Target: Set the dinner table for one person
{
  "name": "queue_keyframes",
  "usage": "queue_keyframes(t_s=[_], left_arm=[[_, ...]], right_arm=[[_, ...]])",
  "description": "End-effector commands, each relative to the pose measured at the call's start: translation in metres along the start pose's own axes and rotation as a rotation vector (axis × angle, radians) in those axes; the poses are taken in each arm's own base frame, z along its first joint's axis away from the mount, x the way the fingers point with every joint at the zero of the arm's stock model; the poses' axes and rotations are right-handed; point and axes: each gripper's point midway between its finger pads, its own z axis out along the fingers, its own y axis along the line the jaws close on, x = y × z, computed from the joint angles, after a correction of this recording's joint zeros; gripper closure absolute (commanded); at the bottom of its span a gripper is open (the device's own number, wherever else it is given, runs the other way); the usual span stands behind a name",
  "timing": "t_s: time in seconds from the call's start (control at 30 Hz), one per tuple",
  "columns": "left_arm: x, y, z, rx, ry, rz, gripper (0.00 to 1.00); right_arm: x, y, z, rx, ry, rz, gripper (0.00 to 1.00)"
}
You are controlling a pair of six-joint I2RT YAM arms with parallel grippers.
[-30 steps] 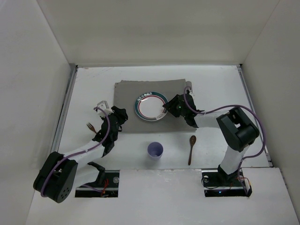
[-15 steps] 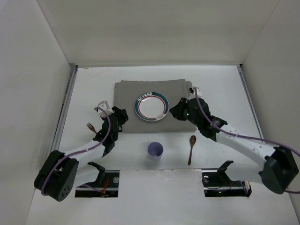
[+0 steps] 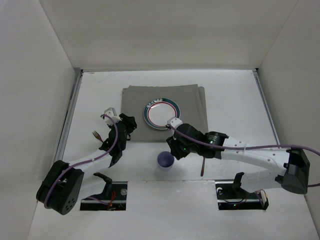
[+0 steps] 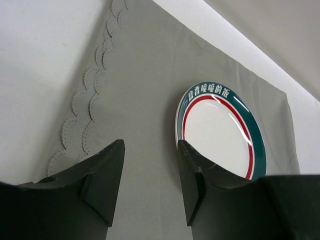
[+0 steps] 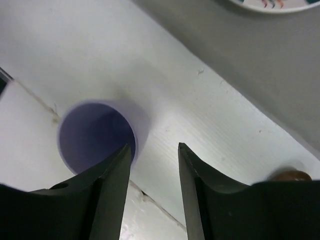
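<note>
Cup step. Right gripper (image 5: pixel 155 150) open over the cup (image 5: pixel 97 135), at its rim. Next: lower astride the wall, close, lift. Left gripper (image 4: pixel 150 150) open, hovers over placemat (image 4: pixel 140 90) left of plate (image 4: pixel 220 130).

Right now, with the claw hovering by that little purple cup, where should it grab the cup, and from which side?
Probably its thin wall at the rim, coming down from above. The purple cup stands upright, mouth open and empty, so one finger of the open right claw could go inside and the other outside.
</note>
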Motion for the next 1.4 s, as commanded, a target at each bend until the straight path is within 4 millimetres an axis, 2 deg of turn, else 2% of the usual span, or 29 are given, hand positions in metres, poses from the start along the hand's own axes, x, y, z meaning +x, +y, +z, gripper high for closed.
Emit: queue_keyframes(t_s=[0.0, 0.13, 0.27, 0.37, 0.43, 0.47, 0.57, 0.67, 0.73, 0.77, 0.87, 0.97, 1.07, 1.17, 1.27, 1.37], left_arm=[[-0.015, -0.017, 0.001, 0.046, -0.047, -0.04, 0.56], [-0.012, -0.016, 0.002, 0.041, -0.04, -0.035, 0.56], [-0.015, -0.018, 0.001, 0.05, -0.047, -0.04, 0.56], [-0.016, -0.016, 0.001, 0.042, -0.052, -0.037, 0.56], [-0.014, -0.014, 0.002, 0.038, -0.045, -0.038, 0.56], [-0.014, -0.015, 0.002, 0.041, -0.044, -0.038, 0.56], [-0.015, -0.018, 0.001, 0.046, -0.048, -0.038, 0.56], [-0.012, -0.016, 0.003, 0.039, -0.037, -0.035, 0.56], [-0.012, -0.018, 0.002, 0.048, -0.038, -0.037, 0.56], [-0.013, -0.02, 0.001, 0.053, -0.041, -0.039, 0.56], [-0.014, -0.018, 0.001, 0.048, -0.045, -0.033, 0.56], [-0.013, -0.016, 0.002, 0.041, -0.039, -0.035, 0.56], [-0.012, -0.019, 0.001, 0.048, -0.032, -0.03, 0.56], [-0.008, -0.017, 0.004, 0.038, -0.021, -0.022, 0.56], [-0.007, -0.018, 0.004, 0.041, -0.017, -0.025, 0.56], [-0.006, -0.017, 0.005, 0.036, -0.013, -0.022, 0.56]], right_arm=[[0.002, 0.013, -0.009, -0.04, 0.025, -0.089, 0.51], [0.012, 0.018, 0.003, -0.044, 0.068, -0.103, 0.53], [0.013, 0.022, 0.014, -0.047, 0.079, -0.111, 0.64], [0.007, 0.022, 0.017, -0.036, 0.065, -0.11, 0.8], [-0.007, 0.023, 0.011, -0.035, 0.022, -0.1, 0.88], [-0.022, 0.025, 0.004, -0.041, -0.027, -0.093, 0.89], [-0.085, 0.02, -0.023, -0.056, -0.224, -0.011, 0.91], [-0.144, -0.014, -0.032, -0.001, -0.405, 0.128, 0.91], [-0.172, -0.053, -0.025, 0.089, -0.488, 0.208, 0.91], [-0.186, -0.08, -0.023, 0.151, -0.524, 0.251, 0.92], [-0.215, -0.148, -0.017, 0.283, -0.576, 0.373, 0.93], [-0.228, -0.202, -0.007, 0.391, -0.566, 0.419, 0.92], [-0.225, -0.25, 0.01, 0.482, -0.493, 0.453, 0.92], [-0.206, -0.288, 0.029, 0.558, -0.413, 0.495, 0.92], [-0.191, -0.309, 0.044, 0.594, -0.355, 0.514, 0.93], [-0.18, -0.32, 0.048, 0.619, -0.319, 0.53, 0.92]])
